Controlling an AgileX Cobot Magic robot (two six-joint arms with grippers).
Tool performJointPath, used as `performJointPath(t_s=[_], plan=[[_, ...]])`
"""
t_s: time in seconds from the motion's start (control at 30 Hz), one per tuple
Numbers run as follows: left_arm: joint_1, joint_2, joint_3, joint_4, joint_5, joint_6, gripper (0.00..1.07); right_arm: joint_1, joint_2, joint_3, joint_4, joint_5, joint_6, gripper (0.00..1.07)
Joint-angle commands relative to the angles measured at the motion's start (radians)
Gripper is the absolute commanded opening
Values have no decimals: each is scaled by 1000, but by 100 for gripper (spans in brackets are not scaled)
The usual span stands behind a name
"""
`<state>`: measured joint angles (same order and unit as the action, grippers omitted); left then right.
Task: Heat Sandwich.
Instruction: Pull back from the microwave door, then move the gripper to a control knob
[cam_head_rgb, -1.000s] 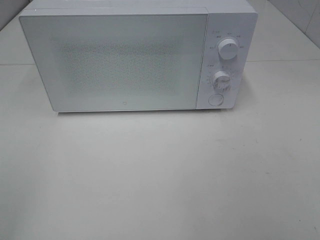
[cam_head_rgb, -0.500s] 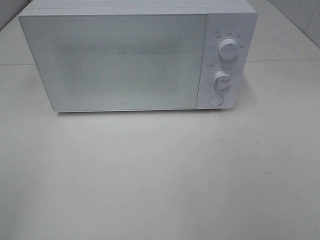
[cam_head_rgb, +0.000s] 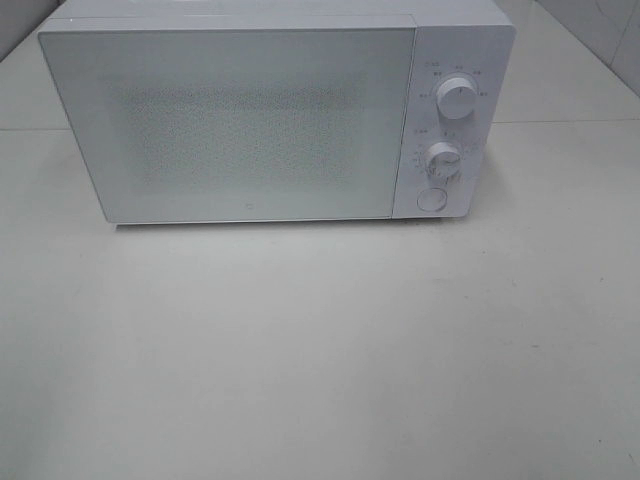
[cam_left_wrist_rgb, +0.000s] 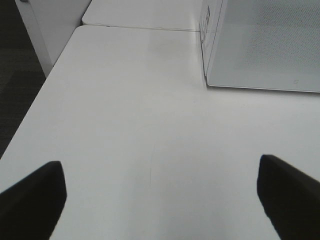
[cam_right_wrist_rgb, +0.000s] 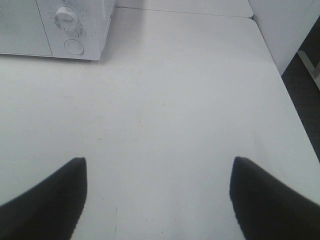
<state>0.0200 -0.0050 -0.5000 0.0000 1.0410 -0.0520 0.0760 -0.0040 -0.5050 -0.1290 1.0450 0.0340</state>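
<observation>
A white microwave (cam_head_rgb: 270, 110) stands at the back of the white table with its door shut. It has two knobs, an upper one (cam_head_rgb: 456, 101) and a lower one (cam_head_rgb: 442, 160), and a round button (cam_head_rgb: 431, 199) on its right panel. The sandwich is out of view in every frame. Neither gripper shows in the exterior high view. My left gripper (cam_left_wrist_rgb: 160, 200) is open and empty above bare table, with the microwave's left corner (cam_left_wrist_rgb: 260, 45) ahead. My right gripper (cam_right_wrist_rgb: 157, 200) is open and empty above bare table, with the microwave's knob panel (cam_right_wrist_rgb: 75, 25) ahead.
The table's left edge (cam_left_wrist_rgb: 30, 125) drops to a dark floor in the left wrist view. Its right edge (cam_right_wrist_rgb: 295, 115) shows in the right wrist view. A white cabinet (cam_right_wrist_rgb: 285, 25) stands beyond the right edge.
</observation>
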Motion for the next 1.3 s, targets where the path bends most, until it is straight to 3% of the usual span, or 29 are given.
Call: performJointPath(t_s=[0.03, 0.47, 1.3], plan=[[2, -25, 3, 0, -5, -2, 98, -6, -22, -12, 6, -25, 22, 76], [2, -25, 3, 0, -5, -2, 98, -6, 124, -46, 11, -125, 25, 76], [2, -26, 3, 0, -5, -1, 98, -6, 558, -42, 64, -527, 25, 76]])
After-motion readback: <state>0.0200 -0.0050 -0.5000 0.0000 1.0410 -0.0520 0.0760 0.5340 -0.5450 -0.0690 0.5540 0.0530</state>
